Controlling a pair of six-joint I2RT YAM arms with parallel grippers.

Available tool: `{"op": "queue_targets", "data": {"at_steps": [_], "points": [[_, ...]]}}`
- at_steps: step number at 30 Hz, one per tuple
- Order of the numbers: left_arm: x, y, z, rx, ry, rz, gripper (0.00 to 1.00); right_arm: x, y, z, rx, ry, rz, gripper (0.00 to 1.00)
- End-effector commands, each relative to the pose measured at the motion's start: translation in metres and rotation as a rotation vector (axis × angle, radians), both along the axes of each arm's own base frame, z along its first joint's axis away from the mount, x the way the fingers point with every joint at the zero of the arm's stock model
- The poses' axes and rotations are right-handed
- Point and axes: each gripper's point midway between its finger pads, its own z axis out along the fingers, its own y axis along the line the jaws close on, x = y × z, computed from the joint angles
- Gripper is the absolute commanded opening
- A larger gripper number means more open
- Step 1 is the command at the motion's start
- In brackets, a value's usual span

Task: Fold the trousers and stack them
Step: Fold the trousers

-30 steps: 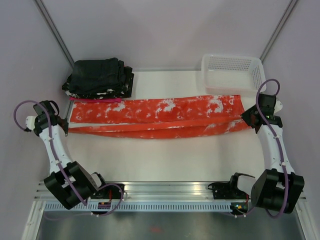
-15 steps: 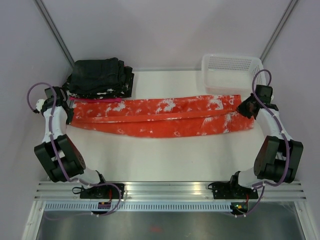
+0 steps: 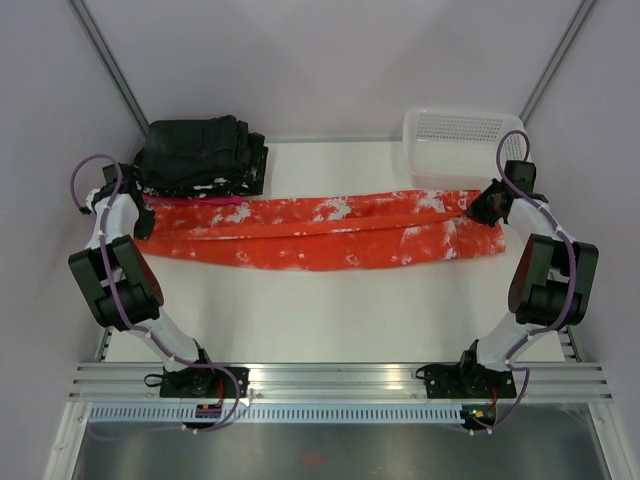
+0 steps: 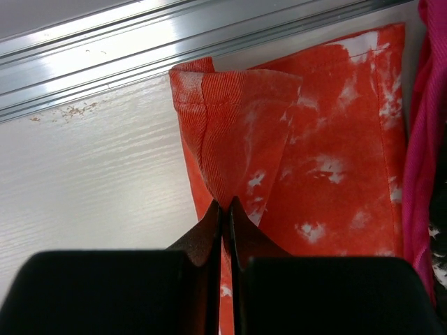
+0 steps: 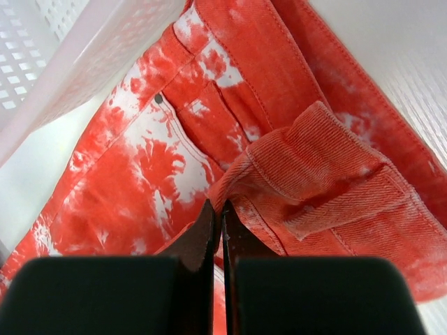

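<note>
You had left gripper point(image 4: 225, 202) and right gripper point(image 5: 218, 206) clamped shut on trousers point(image 3: 320, 232) ends (9, 3 o'clock), lengthwise fold was still underway, cross-folding and stacking were left.

A stack of folded black garments point(image 3: 200, 155) flecked with white sits at the far left of the white worktop point(image 3: 330, 310), a pink cloth point(image 3: 190, 200) showing along its near edge, while a white perforated basket point(image 3: 460, 172) stands far right.

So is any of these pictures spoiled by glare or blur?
Left wrist view: strong glare on the rail, trousers sharp. Right wrist view: the basket is washed out and soft. Top view: even light, no hard shadows.
</note>
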Motion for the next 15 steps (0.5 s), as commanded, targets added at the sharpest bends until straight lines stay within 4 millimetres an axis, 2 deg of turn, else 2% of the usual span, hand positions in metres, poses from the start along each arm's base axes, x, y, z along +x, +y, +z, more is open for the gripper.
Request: {"op": "queue_targets", "data": {"at_steps": [1, 6, 7, 8, 12, 13, 15], "points": [[0.012, 0.049, 0.033, 0.203, -0.046, 0.087, 0.02, 0.041, -0.055, 0.032, -0.177, -0.144, -0.104, 0.0], [0.032, 0.052, 0.037, 0.211, -0.098, 0.09, 0.02, 0.055, -0.06, 0.03, -0.188, -0.15, -0.099, 0.0], [0.04, 0.052, 0.042, 0.215, -0.111, 0.083, 0.02, 0.056, -0.061, 0.023, -0.188, -0.135, -0.099, 0.0], [0.043, 0.053, 0.035, 0.208, -0.091, 0.076, 0.02, 0.057, -0.063, 0.022, -0.188, -0.131, -0.099, 0.0], [0.06, 0.053, 0.032, 0.207, -0.063, 0.04, 0.02, 0.067, -0.062, 0.009, -0.186, -0.115, -0.069, 0.01], [0.062, 0.051, 0.033, 0.206, -0.056, 0.035, 0.04, 0.069, -0.059, 0.009, -0.168, -0.12, -0.049, 0.04], [0.065, 0.052, 0.033, 0.209, -0.044, 0.018, 0.12, 0.076, -0.056, 0.009, -0.153, -0.131, -0.027, 0.25]]}}
